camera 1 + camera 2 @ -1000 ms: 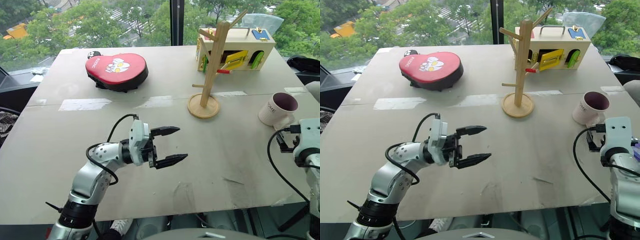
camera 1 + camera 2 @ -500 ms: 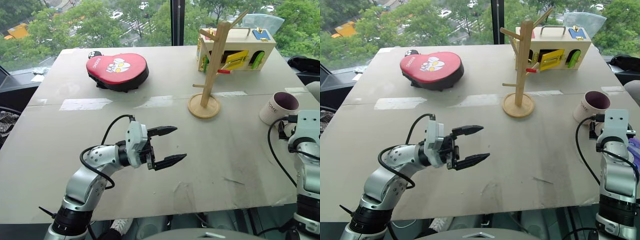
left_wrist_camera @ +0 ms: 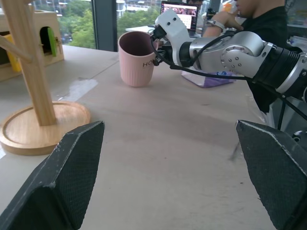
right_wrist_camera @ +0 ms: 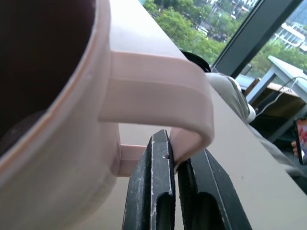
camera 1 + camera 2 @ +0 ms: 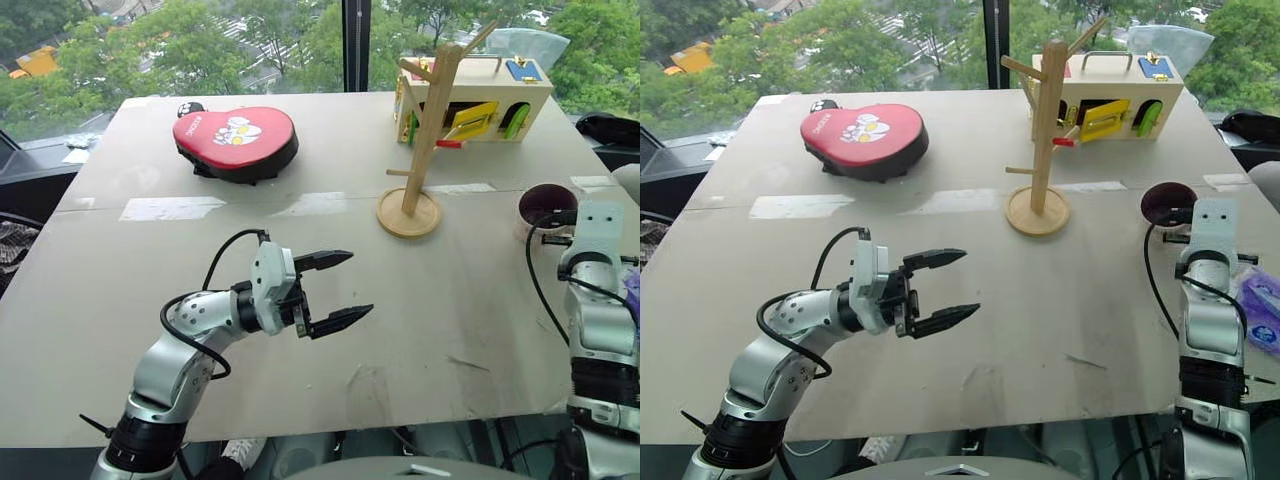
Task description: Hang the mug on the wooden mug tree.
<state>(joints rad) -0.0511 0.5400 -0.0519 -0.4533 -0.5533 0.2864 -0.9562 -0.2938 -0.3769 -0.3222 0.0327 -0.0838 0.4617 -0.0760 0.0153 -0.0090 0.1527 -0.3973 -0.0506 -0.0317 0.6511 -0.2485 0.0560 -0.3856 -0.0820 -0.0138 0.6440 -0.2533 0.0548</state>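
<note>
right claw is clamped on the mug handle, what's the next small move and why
Probably lift the mug straight up a little. The right claw is shut on its handle, but the mug stands on the table, well to the right of the wooden mug tree. It likely needs to clear the surface before being carried toward a peg.
</note>
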